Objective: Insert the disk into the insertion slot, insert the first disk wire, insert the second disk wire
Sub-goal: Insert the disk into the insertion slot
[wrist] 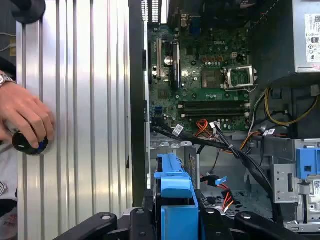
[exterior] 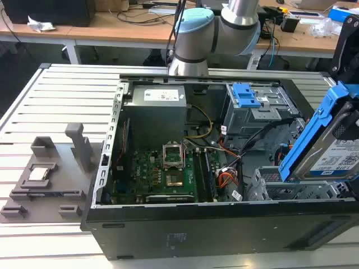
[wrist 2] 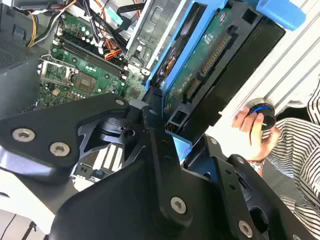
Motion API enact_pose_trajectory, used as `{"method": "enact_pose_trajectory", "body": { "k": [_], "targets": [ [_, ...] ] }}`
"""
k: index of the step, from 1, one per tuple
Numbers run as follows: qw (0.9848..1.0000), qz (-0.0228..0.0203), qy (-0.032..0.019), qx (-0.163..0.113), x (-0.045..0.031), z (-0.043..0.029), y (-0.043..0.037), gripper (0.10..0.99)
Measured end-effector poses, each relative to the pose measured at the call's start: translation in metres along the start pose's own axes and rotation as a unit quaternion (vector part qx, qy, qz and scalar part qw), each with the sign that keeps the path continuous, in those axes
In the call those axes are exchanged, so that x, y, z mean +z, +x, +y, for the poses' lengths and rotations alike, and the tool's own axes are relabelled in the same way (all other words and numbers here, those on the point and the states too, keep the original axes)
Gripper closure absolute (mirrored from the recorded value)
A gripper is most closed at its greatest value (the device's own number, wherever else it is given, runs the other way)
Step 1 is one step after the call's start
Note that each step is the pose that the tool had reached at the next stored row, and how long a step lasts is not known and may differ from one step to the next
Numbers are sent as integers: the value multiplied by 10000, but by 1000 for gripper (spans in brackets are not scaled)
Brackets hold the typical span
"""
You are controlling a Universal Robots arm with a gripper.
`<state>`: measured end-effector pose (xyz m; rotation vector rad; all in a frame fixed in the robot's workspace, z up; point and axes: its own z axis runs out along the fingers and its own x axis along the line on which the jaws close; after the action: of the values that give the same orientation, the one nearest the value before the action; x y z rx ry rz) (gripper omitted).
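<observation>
Ribbed aluminium counter (exterior: 61,101) carries an open case (exterior: 185,230), and a grey fixture (exterior: 50,174) lies beside the case on the exterior view's left. At the exterior view's right, the fingers (wrist: 140,225) are clamped on the disk (exterior: 336,154), pressing its blue carrier from both sides. The disk hangs tilted over the case's near right corner, with its lower edge just above the slot (exterior: 275,188). Orange and black wires (exterior: 227,174) lie just left of the slot, and a taller cage (exterior: 255,109) stands farther back. A hand (wrist: 25,120) rests on a knob (wrist: 30,142) on the counter, outside the case wall.
</observation>
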<state>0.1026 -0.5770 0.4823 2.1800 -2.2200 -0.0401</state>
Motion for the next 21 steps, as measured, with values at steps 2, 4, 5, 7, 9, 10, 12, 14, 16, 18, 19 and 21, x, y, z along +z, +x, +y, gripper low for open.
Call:
{"method": "enact_pose_trajectory", "body": {
  "k": [2,4,5,7,9,10,12,14,16,18,19,21],
  "targets": [
    [10000,0,0,0,11,7,0,718],
    [10000,0,0,0,44,13,0,718],
    [10000,0,0,0,69,14,0,718],
    [10000,1,0,0,112,12,0,718],
    [10000,1,0,0,142,11,-1,718],
    [10000,0,0,0,154,11,0,718],
    [10000,0,0,0,200,9,-1,718],
    [10000,0,0,0,251,7,-1,718],
    [10000,0,0,0,298,6,-27,718],
    [10000,1,0,0,315,6,-81,718],
    [10000,0,0,0,327,6,-116,718],
    [10000,0,0,0,336,7,-167,718]
  ]
}}
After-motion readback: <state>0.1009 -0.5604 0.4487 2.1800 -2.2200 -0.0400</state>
